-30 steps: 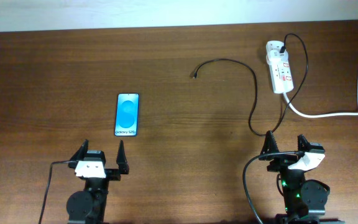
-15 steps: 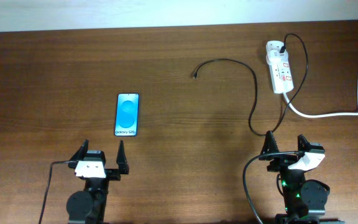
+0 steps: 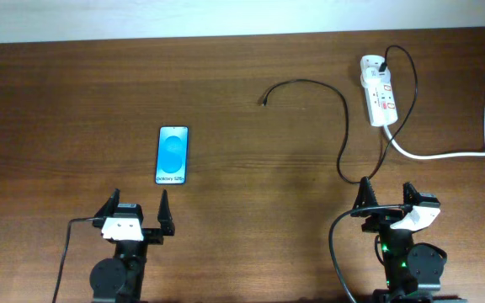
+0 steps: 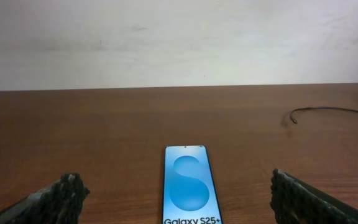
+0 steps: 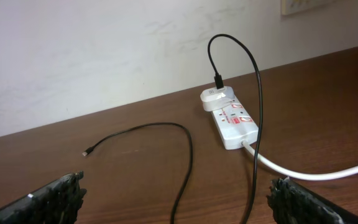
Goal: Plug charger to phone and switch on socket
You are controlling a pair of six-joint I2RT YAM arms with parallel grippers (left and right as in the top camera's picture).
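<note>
The phone (image 3: pixel 173 155) lies flat on the table, its blue screen up, and the left wrist view shows the phone (image 4: pixel 191 185) just ahead. My left gripper (image 3: pixel 140 206) stands open a short way in front of it, nothing between its fingers. The charger (image 3: pixel 340 109) is a thin black cable; its connector tip (image 3: pixel 262 103) lies loose mid-table, and its other end is plugged into the white socket (image 3: pixel 379 99) at the far right. The right wrist view shows the charger (image 5: pixel 188 155) and the socket (image 5: pixel 232 118). My right gripper (image 3: pixel 386 194) stands open and empty, a loop of the cable just ahead.
The socket's thick white cord (image 3: pixel 445 154) runs right and curves up off the table's right edge. A white wall (image 4: pixel 179 43) rises behind the table's far edge. The robots' own black cables trail near each base.
</note>
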